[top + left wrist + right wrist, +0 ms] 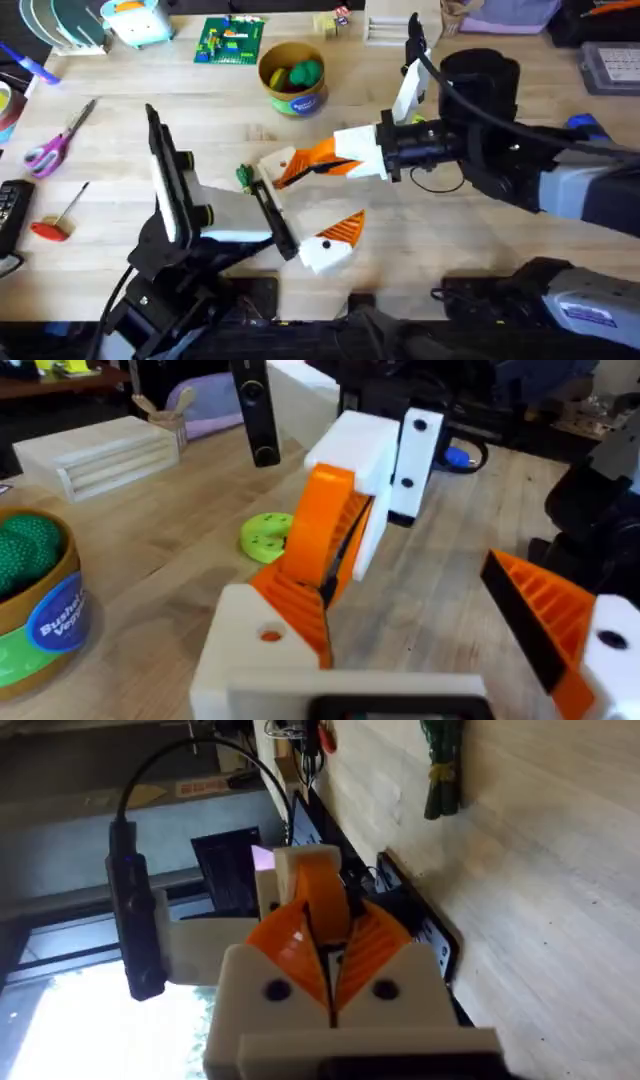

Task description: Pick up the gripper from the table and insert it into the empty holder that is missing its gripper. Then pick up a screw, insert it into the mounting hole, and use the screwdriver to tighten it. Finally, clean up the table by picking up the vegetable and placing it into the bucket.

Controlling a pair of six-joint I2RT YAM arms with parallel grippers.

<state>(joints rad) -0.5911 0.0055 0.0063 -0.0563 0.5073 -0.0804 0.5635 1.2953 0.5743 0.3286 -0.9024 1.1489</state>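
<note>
My right gripper is shut on the orange ribbed gripper. It holds this against the empty holder, the white finger base of my left gripper. My left gripper stands open, and its other finger carries an orange tip. The dark-green vegetable lies on the table just left of the holder. The yellow-tan bucket stands farther back with round green and yellow toys in it. The blue screwdriver peeks out behind my right arm. The screw is out of view.
A lime-green disc lies on the table under the grippers. Purple-handled scissors and a thin red-handled screwdriver lie at the left. A green brick plate and a pale wooden rack stand at the back.
</note>
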